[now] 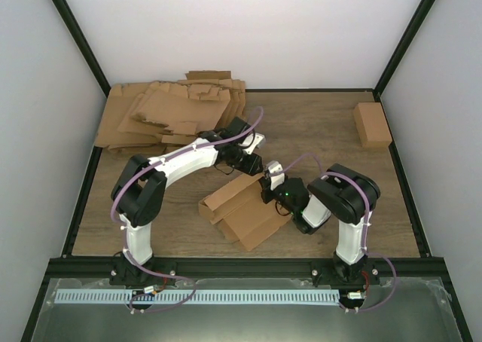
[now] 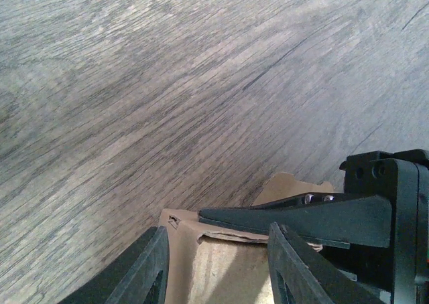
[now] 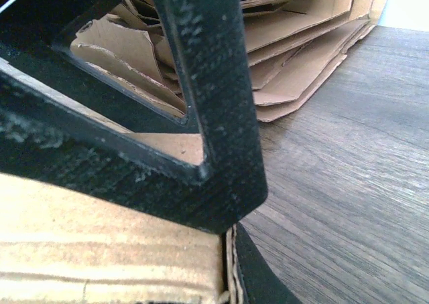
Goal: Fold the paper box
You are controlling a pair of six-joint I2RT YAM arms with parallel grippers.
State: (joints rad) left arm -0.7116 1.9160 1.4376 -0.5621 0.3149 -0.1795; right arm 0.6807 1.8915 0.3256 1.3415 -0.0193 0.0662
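Brown cardboard of the paper box (image 1: 245, 210) lies half folded in the middle of the wooden desk (image 1: 316, 131), between the two arms. The right end effector (image 1: 267, 182) is pressed together on a thin flap edge at the far end of the box. The left end effector (image 2: 218, 244) is at the same end. Its fingers (image 2: 151, 270) stand apart with cardboard between them, and I cannot tell if they squeeze it. A heap of flat sheets (image 1: 173, 112) lies at the far left, a small closed carton (image 1: 372, 123) at the far right.
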